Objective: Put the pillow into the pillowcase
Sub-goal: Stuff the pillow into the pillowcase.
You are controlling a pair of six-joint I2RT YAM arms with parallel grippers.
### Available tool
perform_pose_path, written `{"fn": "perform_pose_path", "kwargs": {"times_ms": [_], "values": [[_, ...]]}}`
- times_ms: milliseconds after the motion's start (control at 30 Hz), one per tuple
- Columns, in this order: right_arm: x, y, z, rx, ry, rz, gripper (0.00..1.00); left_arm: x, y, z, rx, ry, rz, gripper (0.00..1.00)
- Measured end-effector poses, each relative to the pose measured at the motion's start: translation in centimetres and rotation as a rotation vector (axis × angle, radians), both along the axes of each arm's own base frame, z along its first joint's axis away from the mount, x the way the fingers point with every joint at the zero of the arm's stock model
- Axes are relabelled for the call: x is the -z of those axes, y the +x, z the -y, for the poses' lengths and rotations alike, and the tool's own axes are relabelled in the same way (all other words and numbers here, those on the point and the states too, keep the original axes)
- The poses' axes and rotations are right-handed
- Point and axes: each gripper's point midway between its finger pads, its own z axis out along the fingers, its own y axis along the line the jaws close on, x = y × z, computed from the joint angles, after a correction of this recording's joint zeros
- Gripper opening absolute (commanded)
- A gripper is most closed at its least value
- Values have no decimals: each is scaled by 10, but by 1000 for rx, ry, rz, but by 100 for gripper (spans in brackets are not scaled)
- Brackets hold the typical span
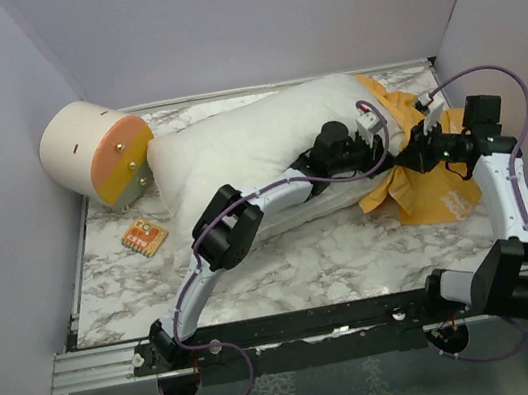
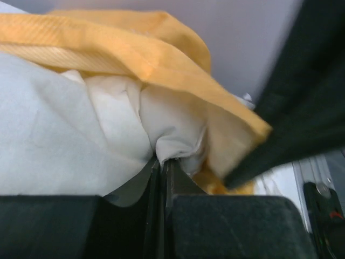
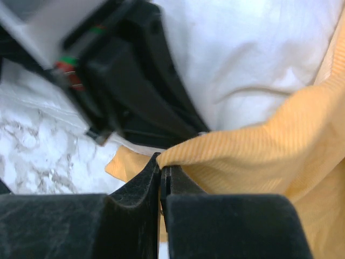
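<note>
Both sets of jaws are clamped, I see: left gripper (image 2: pixel 161 162) on the pillow (image 1: pixel 245 145), right gripper (image 3: pixel 160 164) on the pillowcase (image 1: pixel 435 191) hem. The pillow lies toward twelve o'clock, its three-o'clock end under the case's edge.

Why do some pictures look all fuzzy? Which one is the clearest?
Top view: clearest, evenly lit, pillow and pillowcase both sharp. Left wrist view: pillowcase hem soft, dark shape on the right smeared, likely too close to the camera. Right wrist view: black blob at upper left blurry, while the pillowcase weave looks crisp.
</note>
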Motion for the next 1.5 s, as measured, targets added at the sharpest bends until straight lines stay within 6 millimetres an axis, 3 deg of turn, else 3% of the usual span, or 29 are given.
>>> {"fn": "perform_pose_path", "kwargs": {"times_ms": [200, 300, 400, 600, 700, 800, 900, 1000, 1133, 1233, 1267, 1300, 1333, 1467, 1500], "values": [[47, -17, 4, -42, -51, -140, 36, 31, -45, -12, 106, -17, -121, 44], [47, -29, 4, -67, -82, -143, 42, 36, -60, -21, 116, -45, -215, 55], [33, -33, 3, -94, -111, -111, 45, 35, -76, -36, 125, -55, -262, 64], [-53, -1, 22, -67, -163, 104, 53, 27, -97, -61, 113, 5, -265, 67], [-79, 16, 26, -58, -134, 160, 58, 21, -98, -70, 98, 34, -245, 67], [-75, 38, 29, -45, -66, 137, 59, 18, -100, -81, 77, 66, -222, 72], [-50, 63, 34, -20, 17, 45, 61, 16, -102, -95, 46, 104, -193, 80], [-21, 87, 42, 12, 76, -40, 62, 5, -101, -106, 17, 124, -139, 99], [2, 112, 52, 58, 110, -97, 62, -25, -86, -120, -37, 141, -56, 99], [4, 133, 55, 76, 116, -95, 62, -66, -48, -125, -99, 149, 23, 99], [2, 143, 55, 79, 115, -87, 62, -66, -48, -125, -99, 149, 23, 99], [1, 152, 55, 78, 114, -79, 61, -102, -15, -132, -171, 146, 64, 99], [1, 161, 51, 73, 113, -74, 61, -125, 1, -133, -207, 139, 104, 99], [9, 188, 38, 65, 112, -85, 61, -182, 69, -141, -374, 177, 259, 99], [10, 194, 36, 66, 107, -83, 61, -187, 82, -140, -403, 194, 290, 99]]}}
